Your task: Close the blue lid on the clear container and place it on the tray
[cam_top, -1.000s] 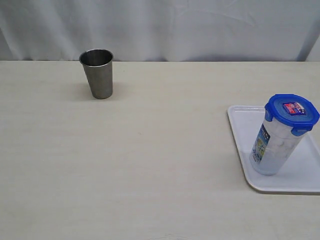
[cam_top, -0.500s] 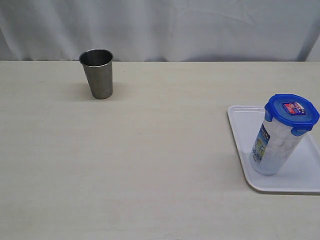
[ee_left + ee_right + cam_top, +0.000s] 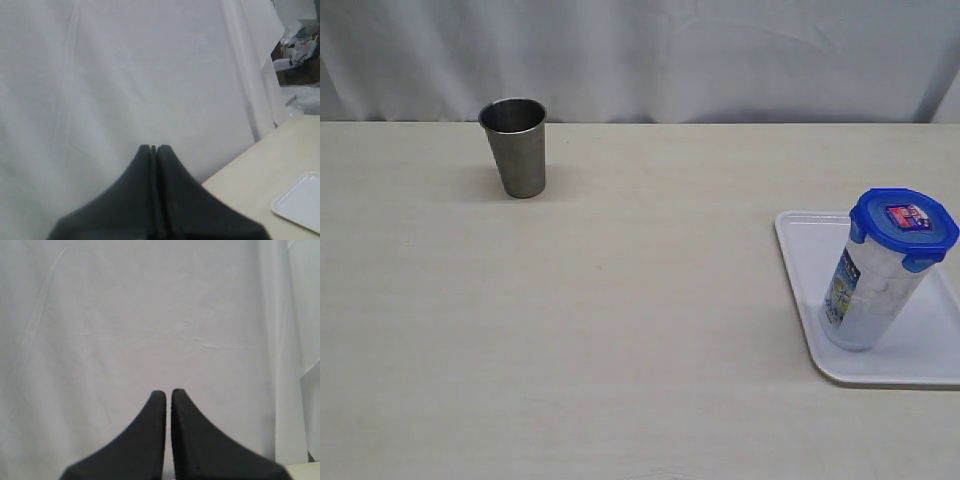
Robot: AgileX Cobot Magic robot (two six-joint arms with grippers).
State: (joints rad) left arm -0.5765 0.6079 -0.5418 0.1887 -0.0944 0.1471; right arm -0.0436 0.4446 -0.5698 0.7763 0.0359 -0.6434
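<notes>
The clear container (image 3: 870,295) stands upright on the white tray (image 3: 800,250) at the right of the exterior view, a colourful label on its side. The blue lid (image 3: 904,227) sits on its rim with the flaps folded down. No arm shows in the exterior view. My left gripper (image 3: 154,148) is shut on nothing and faces the white curtain; a corner of the tray (image 3: 300,200) shows in its view. My right gripper (image 3: 168,392) is also shut and empty, facing the curtain.
A tapered steel cup (image 3: 516,147) stands upright at the back left of the pale wooden table (image 3: 620,300). A white curtain (image 3: 640,55) hangs behind the table's far edge.
</notes>
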